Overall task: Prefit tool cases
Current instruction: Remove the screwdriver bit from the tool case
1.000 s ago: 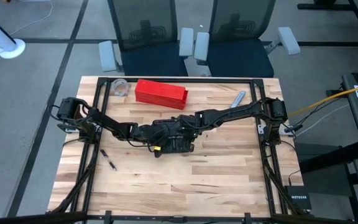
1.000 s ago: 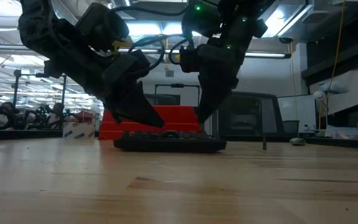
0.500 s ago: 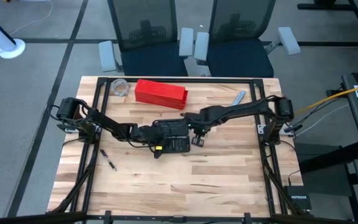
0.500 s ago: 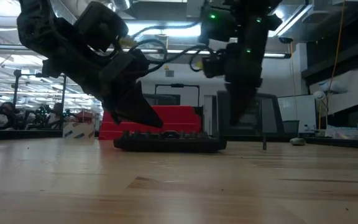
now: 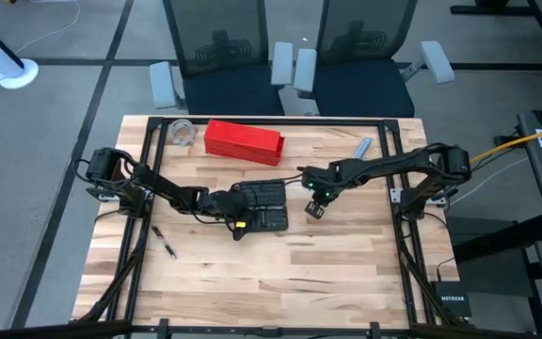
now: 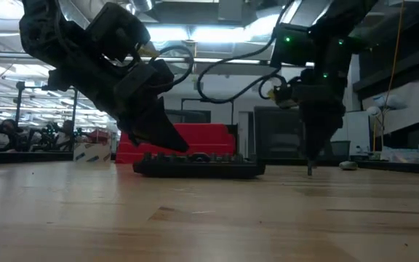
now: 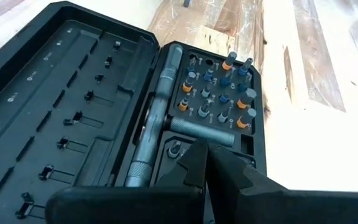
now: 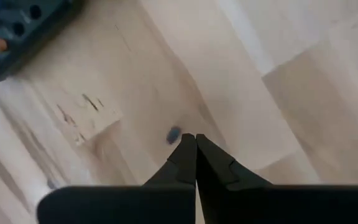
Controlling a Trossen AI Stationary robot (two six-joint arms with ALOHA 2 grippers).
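Lying open and flat near the middle of the wooden table (image 5: 346, 273), the black tool case (image 5: 263, 205) sits just in front of the longer red box (image 5: 244, 140). In the left wrist view the case (image 7: 73, 106) shows two hinged halves: one with empty clip slots, the other holding a metal driver handle (image 7: 157, 115) and rows of small bits (image 7: 219, 87), some with orange collars.

The left gripper (image 5: 236, 223) is directly over the case at its near left edge, fingers pressed together with nothing visibly between them. In the low view its tips (image 6: 167, 138) point down at the case (image 6: 198, 168), very close to or touching its top; contact cannot be made out. The left wrist view shows the closed tips (image 7: 205, 155) above the compartment beside the handle.

The right gripper (image 5: 314, 209) is just to the right of the case, apart from it, over bare wood. Its fingers are shut and empty (image 8: 195, 149), pointing down at the tabletop close to a small dark spot (image 8: 173, 134). In the low view it (image 6: 310, 166) hangs upright beside the case's right end.
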